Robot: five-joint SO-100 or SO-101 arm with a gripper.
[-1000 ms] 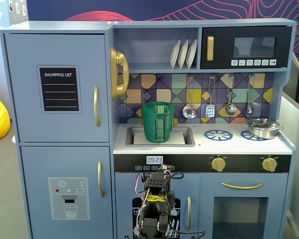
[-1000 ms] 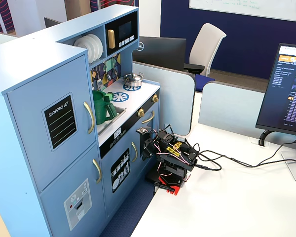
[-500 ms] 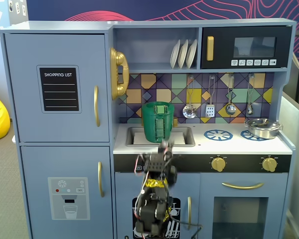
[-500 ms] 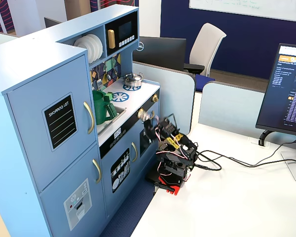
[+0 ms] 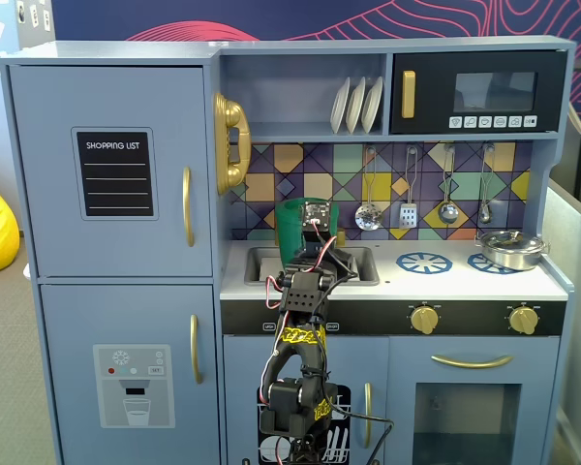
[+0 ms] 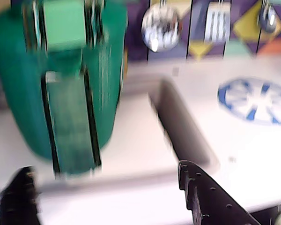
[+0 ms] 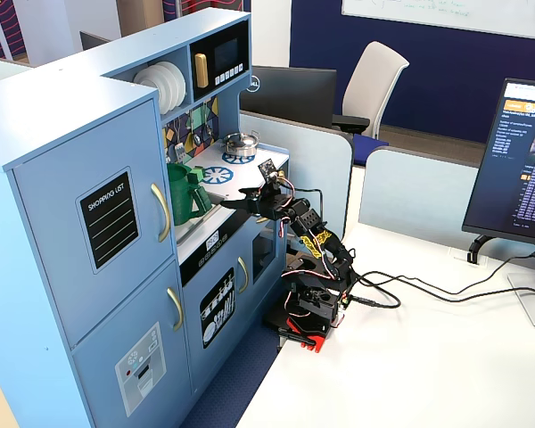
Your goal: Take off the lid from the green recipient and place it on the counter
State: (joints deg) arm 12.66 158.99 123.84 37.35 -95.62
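Green recipient (image 6: 56, 89) in sink (image 6: 187, 136) | silver pan (image 5: 510, 249) far right | fingers (image 6: 107, 197) spread, empty

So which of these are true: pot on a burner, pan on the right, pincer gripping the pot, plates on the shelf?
1. The tall dark green plastic pot stands on a blue burner ring. False: it stands in the recessed grey sink.
2. In the fixed view from the front, the silver metal pan sits at the right end of the white counter. True.
3. The pincer is clamped on the pot. False: the wrist view shows its fingers spread apart, empty, short of the pot.
4. White plates stand on edge on the upper shelf. True.
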